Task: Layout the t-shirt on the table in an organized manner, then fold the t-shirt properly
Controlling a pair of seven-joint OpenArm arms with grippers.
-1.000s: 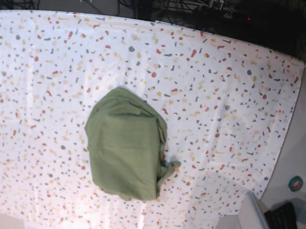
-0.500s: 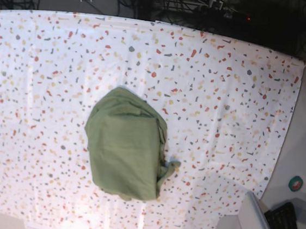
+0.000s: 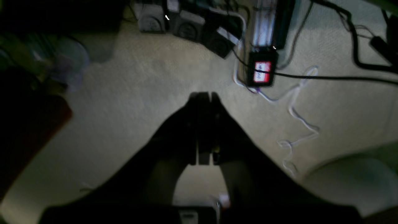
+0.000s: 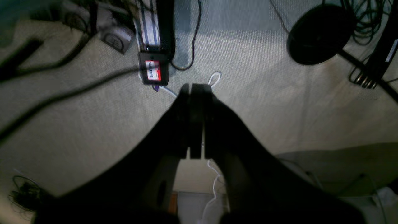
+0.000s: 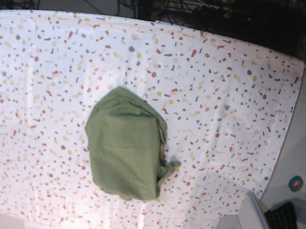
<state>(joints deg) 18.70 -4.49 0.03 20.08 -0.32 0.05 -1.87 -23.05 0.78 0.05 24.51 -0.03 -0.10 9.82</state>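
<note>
Right now your t-shirt [image 5: 125,150] lies bunched in a rounded heap near the middle of the table [image 5: 237,96], with a small bit of fabric sticking out at its lower right edge. Only the tips of your arms show at the top edge of the base view. Your left gripper [image 3: 203,96] has its jaws pressed together on nothing, hanging over beige carpet [image 3: 130,93] near a black box with a red-and-white label [image 3: 262,69]. Your right gripper [image 4: 196,88] is likewise clenched and empty, over the same carpet, beside that labelled box [image 4: 154,71] and a round black base [image 4: 320,34].
</note>
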